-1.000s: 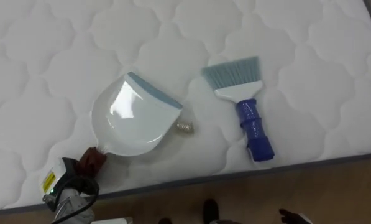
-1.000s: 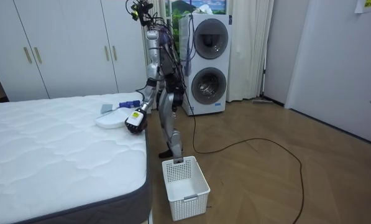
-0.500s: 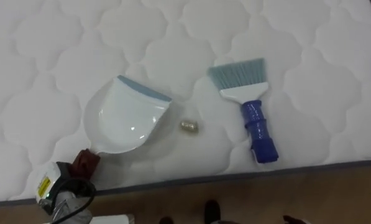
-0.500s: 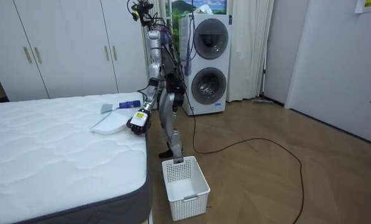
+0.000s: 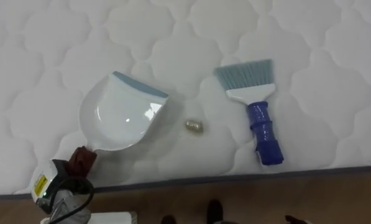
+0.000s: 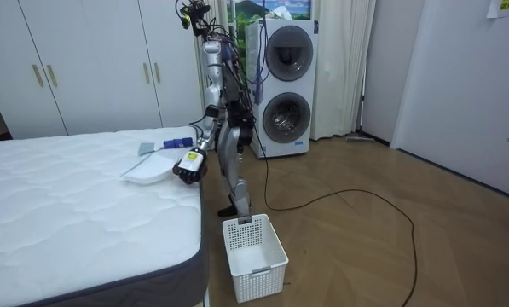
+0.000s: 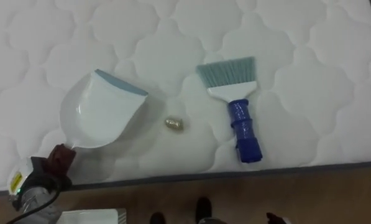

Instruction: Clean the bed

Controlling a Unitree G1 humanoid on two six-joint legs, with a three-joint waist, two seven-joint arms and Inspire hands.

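Observation:
A white dustpan (image 5: 120, 112) with a pale blue lip lies on the white quilted mattress (image 5: 173, 37). My left hand (image 5: 79, 163) is shut on its dark handle at the bed's edge. A small crumpled golden scrap (image 5: 194, 126) lies a short gap to the right of the lip. Further right, a brush (image 5: 260, 118) with a blue handle and pale blue bristles lies loose, bristles pointing away from me. A dark sliver of my right hand (image 5: 295, 219) shows at the bottom edge. I stand at the bed's corner (image 6: 194, 183).
The mattress's grey edge (image 5: 235, 177) runs along the bottom, with wooden floor below it. A white slatted basket (image 6: 254, 247) stands on the floor by my feet. Stacked washing machines (image 6: 284, 85) and white wardrobes (image 6: 92, 64) are behind.
The dustpan has drawn back to the left, away from the scrap. The view has shifted a little; brush and scrap lie where they were.

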